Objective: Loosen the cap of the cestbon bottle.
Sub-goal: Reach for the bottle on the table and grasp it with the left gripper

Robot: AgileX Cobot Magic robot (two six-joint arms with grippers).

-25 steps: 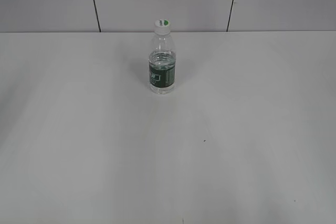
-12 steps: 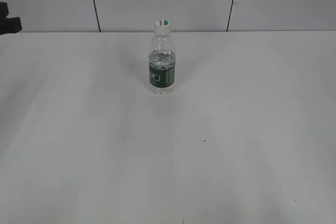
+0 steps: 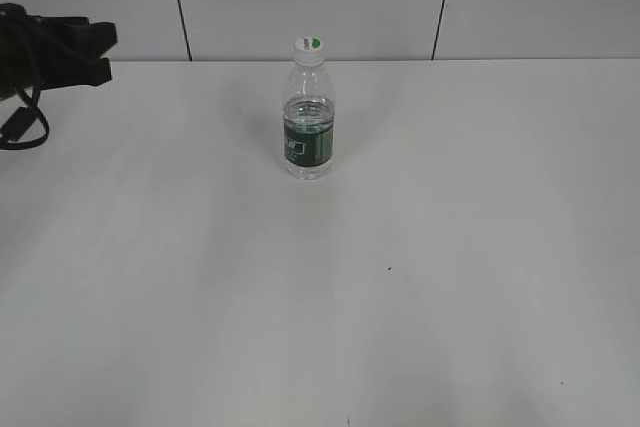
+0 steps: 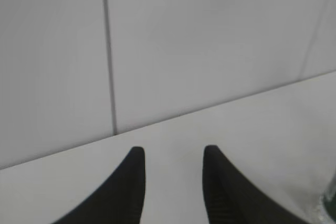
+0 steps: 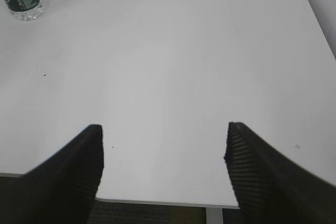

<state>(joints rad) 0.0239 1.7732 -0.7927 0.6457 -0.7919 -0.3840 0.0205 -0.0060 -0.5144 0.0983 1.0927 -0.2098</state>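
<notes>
While the bottle (image 3: pixel 309 112) stands upright far-centre on the table (image 3: pixel 400 297), cap (image 3: pixel 310 45) on top and seated, nothing has touched it yet. Water fills roughly the lower half, green label around the lower body.

Left gripper (image 3: pixel 100 52) sits at far left of the table, well apart from the bottle, pointing right toward it. Wrist cam shows its jaws parted a moderate amt w/ nothing between them; a sliver of the bottle shows at the lower right edge of that view. Right gripper (image 5: pixel 164 150) is spread wide, empty, hanging over the near table edge; bottle is far up-left in its view, well apart. Right arm isn't in the exterior view at all.

Judgement: task at the start, approach phase, no hold and no twist done.

Risks from here:
- Bottle is light, small base, only partly filled. Side contact from the left gripper before it's centred prob tips or skids it.
- Clear thin plastic, so a hard squeeze on the body could buckle it.
- Cap is small vs the jaws; off-centre grip likely slips on twist.
- If one arm doesn't brace the body, whole bottle spins w/ the cap, no loosening.
</notes>
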